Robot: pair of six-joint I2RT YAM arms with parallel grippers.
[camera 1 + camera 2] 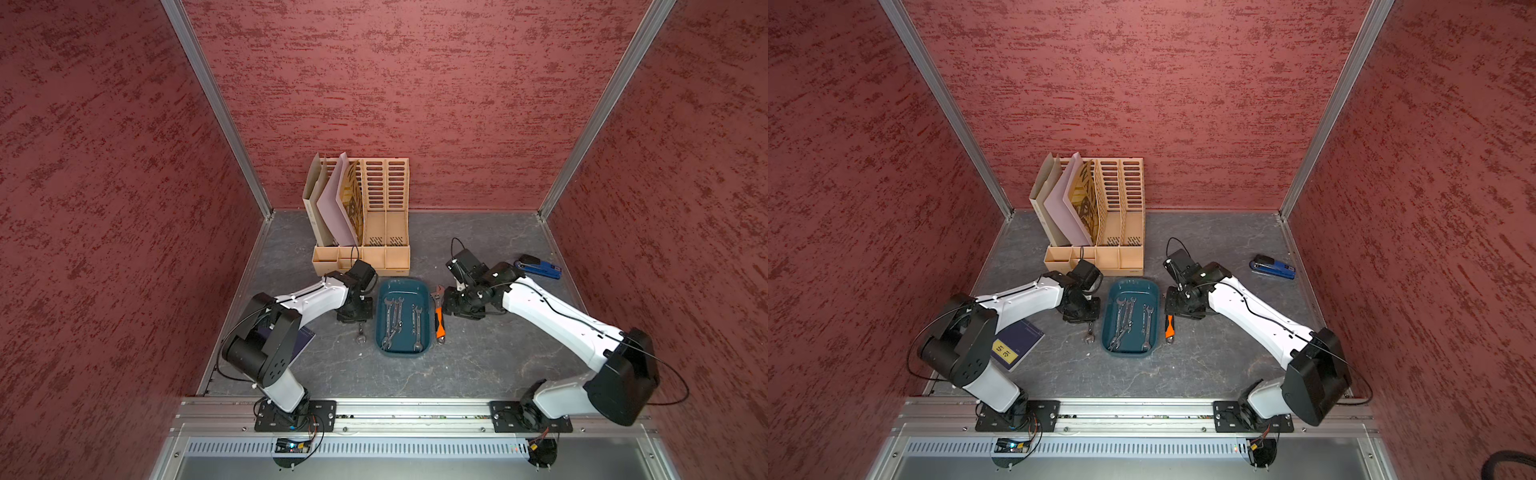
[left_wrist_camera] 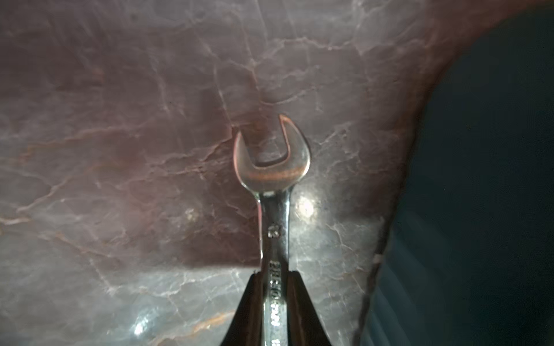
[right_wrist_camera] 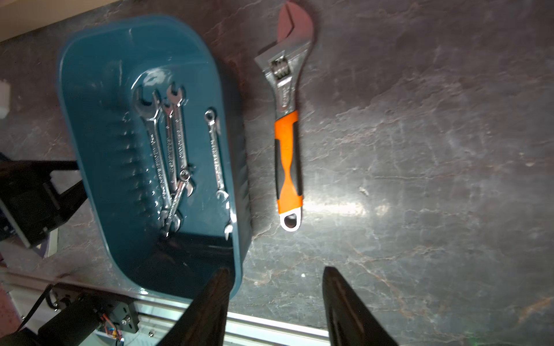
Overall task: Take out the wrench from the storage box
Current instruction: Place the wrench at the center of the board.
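Observation:
The storage box [image 1: 401,289] [image 1: 1133,289], a shallow dark teal tray, sits mid-table with several silver wrenches [image 1: 392,320] [image 3: 156,143] lying inside. Just left of it, my left gripper [image 2: 275,273] [image 1: 353,316] is shut on the shank of a small silver open-end wrench [image 2: 271,161]. Its forked end [image 1: 360,340] [image 1: 1089,336] pokes out low over the table, outside the box. My right gripper [image 3: 275,270] [image 1: 451,305] hangs open on the box's right side, above the table, with nothing between its fingers.
An orange-handled adjustable wrench [image 1: 439,320] [image 3: 287,155] lies on the table right of the box. A beige file organizer [image 1: 365,216] with folders stands behind it. A blue stapler [image 1: 538,268] lies far right and a dark book [image 1: 1017,343] under the left arm.

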